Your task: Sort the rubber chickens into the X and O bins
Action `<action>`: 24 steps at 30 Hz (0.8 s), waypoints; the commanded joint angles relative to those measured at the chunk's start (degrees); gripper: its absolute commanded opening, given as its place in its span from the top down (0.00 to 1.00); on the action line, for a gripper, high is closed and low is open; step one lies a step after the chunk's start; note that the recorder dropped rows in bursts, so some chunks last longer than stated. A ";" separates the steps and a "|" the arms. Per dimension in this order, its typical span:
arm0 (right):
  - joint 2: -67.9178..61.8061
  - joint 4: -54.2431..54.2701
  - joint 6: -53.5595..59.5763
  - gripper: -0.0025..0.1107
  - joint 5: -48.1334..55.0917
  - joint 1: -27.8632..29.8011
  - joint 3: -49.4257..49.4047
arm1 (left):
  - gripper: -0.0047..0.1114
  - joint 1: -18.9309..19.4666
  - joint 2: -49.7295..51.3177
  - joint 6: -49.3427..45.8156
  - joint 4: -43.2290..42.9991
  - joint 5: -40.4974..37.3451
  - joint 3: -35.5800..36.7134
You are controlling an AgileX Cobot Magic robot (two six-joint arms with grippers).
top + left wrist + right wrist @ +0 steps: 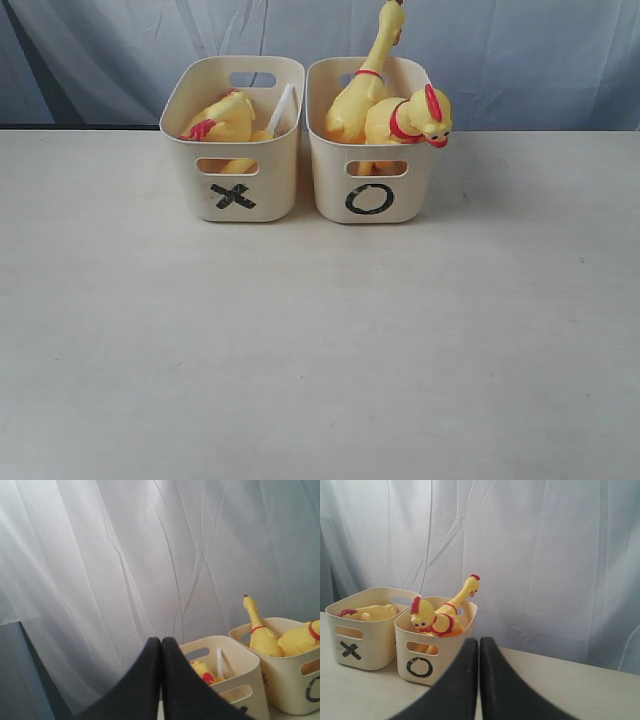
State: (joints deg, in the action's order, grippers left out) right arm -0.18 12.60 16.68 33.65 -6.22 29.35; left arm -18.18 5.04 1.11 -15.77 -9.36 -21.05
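Currently O bin (330,190) sits on white table (320,360), with X bin (185,185) just beside it, on its left in the exterior view. Inside O bin: tall chicken (360,95) at the back, neck sticking up past the rim, and chubby chicken (405,120) with its head over the front rim. Lying chicken (228,118) is in X bin. Left gripper (161,642) and right gripper (479,642) are both pressed closed, nothing held, apart from O bin.

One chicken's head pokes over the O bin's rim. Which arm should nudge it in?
Probably right: the O bin is on its side, and the right gripper faces that chicken. The left gripper has the X bin nearer.
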 commanded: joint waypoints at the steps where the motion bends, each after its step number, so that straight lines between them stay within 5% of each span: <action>1: 0.18 0.89 -0.18 0.96 0.08 -0.08 -0.20 | 0.96 6.77 -3.25 0.20 0.59 -0.02 0.03; 8: 0.18 1.35 -0.18 0.96 0.08 -0.08 -0.20 | 0.96 16.38 -5.04 0.09 0.36 0.32 0.03; 24: 0.18 2.67 -0.18 0.96 0.20 -0.08 -0.36 | 0.96 16.52 -5.04 0.09 0.36 -0.85 0.03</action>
State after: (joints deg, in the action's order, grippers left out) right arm -0.18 14.98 16.54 34.08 -6.22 29.35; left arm -1.85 0.27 1.11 -15.77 -10.15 -21.05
